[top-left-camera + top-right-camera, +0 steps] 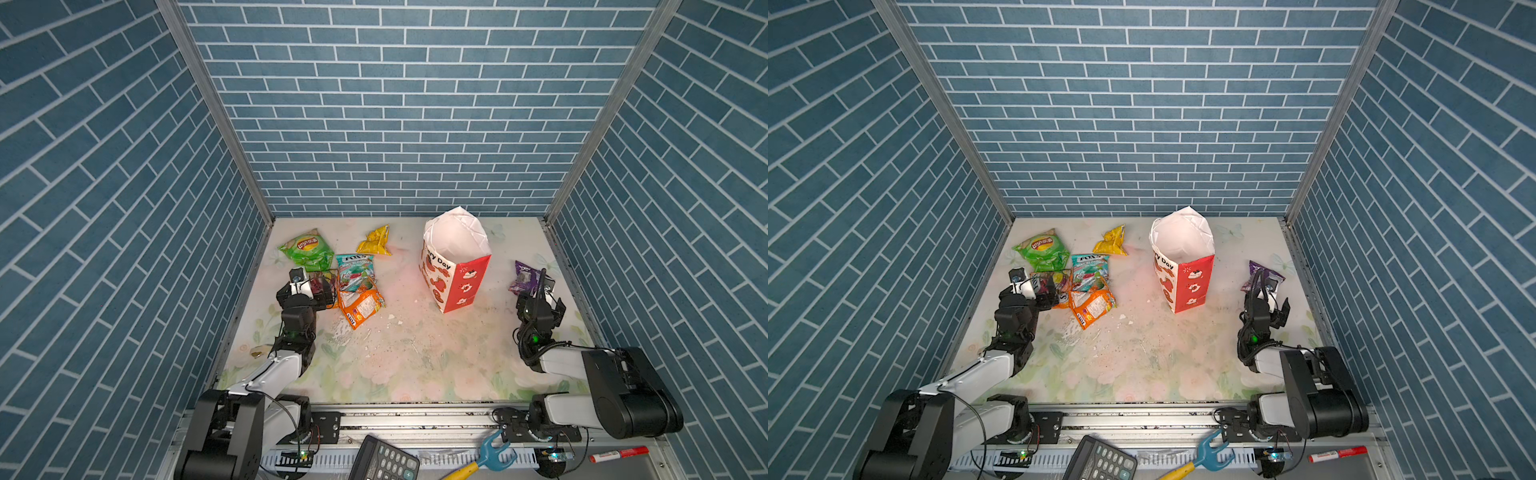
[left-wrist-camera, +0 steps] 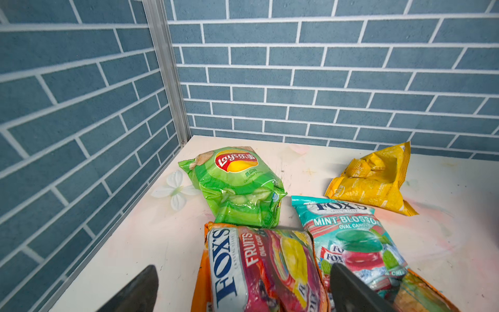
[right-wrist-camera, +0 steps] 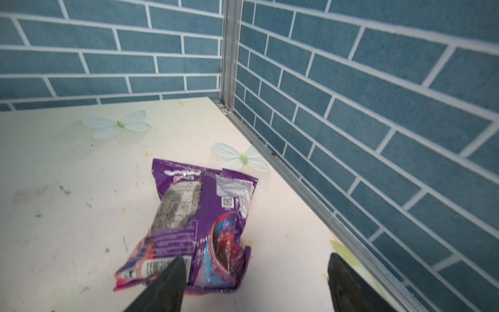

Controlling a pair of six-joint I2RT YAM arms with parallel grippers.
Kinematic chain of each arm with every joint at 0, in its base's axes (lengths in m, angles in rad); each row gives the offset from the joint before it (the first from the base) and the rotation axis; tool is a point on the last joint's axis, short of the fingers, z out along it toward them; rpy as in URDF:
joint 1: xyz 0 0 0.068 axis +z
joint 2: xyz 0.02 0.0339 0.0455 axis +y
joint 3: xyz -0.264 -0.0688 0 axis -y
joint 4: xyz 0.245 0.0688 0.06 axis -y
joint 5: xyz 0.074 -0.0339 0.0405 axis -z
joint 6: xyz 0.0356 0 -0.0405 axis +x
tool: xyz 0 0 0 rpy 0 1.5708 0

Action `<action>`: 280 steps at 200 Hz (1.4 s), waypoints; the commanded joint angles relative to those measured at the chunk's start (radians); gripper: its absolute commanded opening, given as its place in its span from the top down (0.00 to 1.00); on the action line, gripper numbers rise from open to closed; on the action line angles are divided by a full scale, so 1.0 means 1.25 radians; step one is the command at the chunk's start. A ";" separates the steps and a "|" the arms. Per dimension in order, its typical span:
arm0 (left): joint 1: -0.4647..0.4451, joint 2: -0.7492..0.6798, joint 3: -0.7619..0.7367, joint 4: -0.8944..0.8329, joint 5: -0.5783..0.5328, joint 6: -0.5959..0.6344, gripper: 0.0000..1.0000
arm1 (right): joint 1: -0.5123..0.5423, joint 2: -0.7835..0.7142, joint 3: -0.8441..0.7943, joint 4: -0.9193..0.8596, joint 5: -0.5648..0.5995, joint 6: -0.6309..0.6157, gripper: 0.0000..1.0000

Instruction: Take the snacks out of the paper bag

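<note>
The paper bag (image 1: 455,262) (image 1: 1183,257) stands upright at the back, mouth open, with only white paper showing inside. Left of it lie the snacks: a green Lay's packet (image 1: 306,248) (image 2: 237,189), a yellow one (image 1: 375,241) (image 2: 372,181), a teal Fox's bag (image 1: 354,272) (image 2: 351,237) and an orange bag (image 1: 360,307). My left gripper (image 1: 322,286) (image 2: 243,270) is open, straddling another orange Fox's bag (image 2: 259,270) without pinching it. A purple packet (image 1: 525,276) (image 3: 199,221) lies flat by the right wall. My right gripper (image 1: 540,291) (image 3: 256,259) is open above its near end.
Blue brick walls close in the table on three sides. The purple packet lies close to the right wall's metal rail (image 3: 297,178). White crumbs (image 1: 390,318) dot the middle. A calculator (image 1: 384,459), a blue-and-yellow tool (image 1: 486,457) and a red marker (image 1: 619,454) lie in front of the rail.
</note>
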 commanded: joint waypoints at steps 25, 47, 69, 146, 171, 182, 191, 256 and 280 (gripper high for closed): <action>0.005 -0.001 -0.061 0.112 -0.068 0.069 0.01 | -0.045 0.051 -0.012 0.136 -0.094 -0.003 0.18; 0.006 0.073 -0.096 0.230 -0.093 0.084 0.00 | -0.067 0.054 -0.005 0.122 -0.128 0.013 0.18; 0.010 0.169 -0.107 0.358 -0.094 0.095 0.00 | -0.074 0.055 0.006 0.098 -0.143 0.017 0.18; 0.028 0.354 -0.043 0.410 -0.019 0.088 0.00 | -0.114 0.154 0.069 0.077 -0.313 -0.003 0.08; 0.047 0.331 0.036 0.224 -0.026 0.059 0.00 | -0.127 0.129 0.120 -0.061 -0.321 0.024 0.07; 0.051 0.329 0.096 0.118 -0.006 0.069 0.01 | -0.128 0.142 0.118 -0.036 -0.324 0.015 0.07; 0.043 0.335 0.098 0.127 -0.005 0.076 0.00 | -0.128 0.131 0.122 -0.070 -0.324 0.022 0.07; 0.043 0.334 0.096 0.128 -0.004 0.076 0.00 | -0.128 0.136 0.119 -0.054 -0.338 0.010 0.01; 0.043 0.334 0.096 0.128 -0.004 0.076 0.01 | -0.128 0.136 0.121 -0.055 -0.335 0.008 0.01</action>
